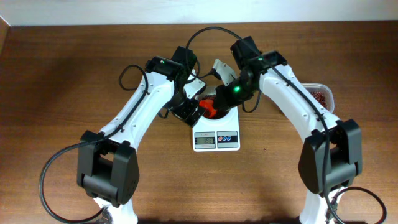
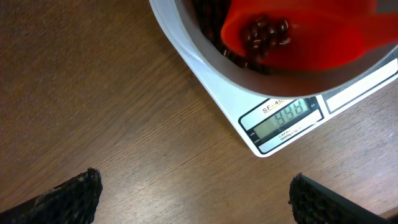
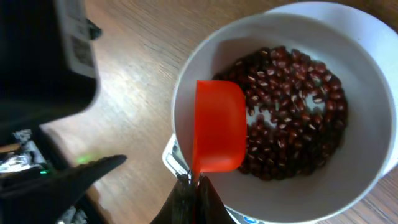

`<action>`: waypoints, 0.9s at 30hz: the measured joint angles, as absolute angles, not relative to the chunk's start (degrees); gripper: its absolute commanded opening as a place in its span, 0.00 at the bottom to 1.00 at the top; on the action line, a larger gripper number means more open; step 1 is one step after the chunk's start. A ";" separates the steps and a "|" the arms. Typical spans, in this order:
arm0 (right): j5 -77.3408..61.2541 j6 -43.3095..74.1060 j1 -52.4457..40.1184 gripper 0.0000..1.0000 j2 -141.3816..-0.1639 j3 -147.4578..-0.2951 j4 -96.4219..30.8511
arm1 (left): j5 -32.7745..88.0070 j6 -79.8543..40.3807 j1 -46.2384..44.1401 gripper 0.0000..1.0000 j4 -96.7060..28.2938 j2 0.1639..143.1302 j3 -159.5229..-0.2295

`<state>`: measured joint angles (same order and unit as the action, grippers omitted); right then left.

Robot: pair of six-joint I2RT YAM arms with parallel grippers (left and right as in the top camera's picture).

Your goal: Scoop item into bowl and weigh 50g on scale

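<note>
The white bowl point(image 3: 373, 155) stands on the white scale point(image 1: 216, 140) and holds a layer of dark reddish-brown beans point(image 3: 292, 106). My right gripper point(image 3: 198, 186) is shut on the handle of a red scoop point(image 3: 217, 124), held over the bowl's left side. In the left wrist view the scoop point(image 2: 298, 34) has a few beans point(image 2: 267, 31) in it, above the bowl's rim point(image 2: 186, 37). The scale's display point(image 2: 283, 115) is lit; its digits are blurred. My left gripper point(image 2: 193, 199) is open and empty over bare table to the left of the scale.
A clear plastic tub point(image 1: 322, 94) with more beans stands at the right, behind my right arm. Both arms crowd over the scale, and my left arm's black body point(image 3: 43, 62) is close beside the bowl. Cables loop above the arms.
</note>
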<state>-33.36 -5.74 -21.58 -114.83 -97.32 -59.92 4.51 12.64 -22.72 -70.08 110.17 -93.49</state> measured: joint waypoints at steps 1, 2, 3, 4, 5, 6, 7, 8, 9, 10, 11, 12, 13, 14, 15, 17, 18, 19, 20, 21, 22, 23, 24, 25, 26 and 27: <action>-36.51 -5.69 -20.14 0.04 -114.83 -97.32 -59.48 | 4.51 12.64 -22.72 0.99 -70.08 110.17 -93.49; -38.00 -5.74 -19.27 0.04 -114.83 -97.32 -59.24 | 4.51 12.64 -22.72 0.99 -70.08 110.17 -93.49; -40.60 -5.74 -17.45 0.04 -114.83 -97.32 -59.09 | 4.51 12.64 -22.72 0.99 -70.08 110.17 -93.49; -41.98 -5.69 -15.77 0.04 -114.83 -97.32 -59.09 | 4.51 12.64 -22.72 0.99 -70.08 110.17 -93.49; -42.54 -5.72 -14.72 0.04 -114.83 -97.32 -59.09 | 4.51 12.64 -22.72 0.99 -70.08 110.17 -93.49; -42.94 -5.74 -14.31 0.04 -114.83 -97.30 -59.09 | 4.51 12.64 -22.72 0.99 -70.08 110.17 -93.49; -43.57 -5.72 -13.89 0.04 -114.83 -97.30 -58.92 | 4.51 12.64 -22.72 0.99 -70.08 110.17 -93.49; -43.86 -5.74 -13.85 0.04 -114.83 -97.32 -58.83 | 4.51 12.64 -22.72 0.99 -70.08 110.17 -93.49; -44.10 -5.74 -13.85 0.04 -114.83 -97.32 -58.83 | 4.51 12.64 -22.72 0.99 -70.08 110.17 -93.49; -44.12 -5.74 -13.85 0.04 -114.83 -97.32 -58.89 | 4.51 12.64 -22.72 0.99 -70.08 110.17 -93.49; -44.12 -5.74 -13.85 0.04 -114.83 -97.97 -59.40 | 4.51 12.64 -22.72 0.99 -70.08 110.17 -93.49; -44.12 -5.74 -13.85 0.04 -114.83 -99.29 -59.66 | 4.51 12.64 -22.72 0.99 -70.08 110.17 -93.49; -44.05 -5.76 -13.85 0.04 -114.83 -100.57 -60.31 | 4.51 12.64 -22.72 0.99 -70.08 110.17 -93.49; -43.97 -5.76 -13.85 0.04 -114.83 -101.97 -61.01 | 4.51 12.64 -22.72 0.99 -70.08 110.17 -93.49; -43.57 -5.76 -13.85 0.04 -114.83 -102.56 -61.08 | 4.51 12.64 -22.72 0.99 -70.08 110.17 -93.49; -43.38 -5.74 -13.85 0.04 -114.83 -102.76 -61.08 | 4.51 12.64 -22.72 0.99 -70.08 110.17 -93.49; -43.24 -5.74 -13.85 0.04 -114.83 -102.76 -61.08 | 4.51 12.64 -22.72 0.99 -70.08 110.17 -93.49; -43.11 -5.76 -13.85 0.04 -114.83 -102.76 -60.95 | 4.51 12.64 -22.72 0.99 -70.08 110.17 -93.49; -42.96 -5.78 -13.85 0.04 -114.83 -102.76 -60.86 | 4.51 12.64 -22.72 0.99 -70.08 110.17 -93.49; -42.96 -5.74 -13.85 0.04 -114.83 -102.76 -60.84 | 4.51 12.64 -22.72 0.99 -70.08 110.17 -93.49; -42.94 -5.74 -13.85 0.04 -114.83 -102.76 -60.86 | 4.51 12.67 -22.72 0.99 -70.08 110.17 -93.49; -42.48 -5.76 -13.85 0.04 -114.83 -102.76 -60.86 | 4.51 12.64 -22.72 0.99 -70.08 110.17 -93.49; -41.21 -5.76 -13.85 0.04 -114.83 -102.76 -61.06 | 4.51 12.64 -22.72 0.99 -70.08 110.17 -93.49; -38.74 -6.15 -13.85 0.04 -114.83 -103.83 -63.99 | 4.51 12.64 -22.72 0.99 -70.08 110.17 -93.49; -37.45 -6.70 -13.85 0.04 -114.83 -105.14 -65.47 | 4.51 12.67 -22.72 0.99 -70.06 110.17 -93.49; -36.84 -7.64 -13.85 0.04 -114.89 -106.78 -67.81 | 4.51 12.64 -22.72 0.99 -70.11 110.17 -93.49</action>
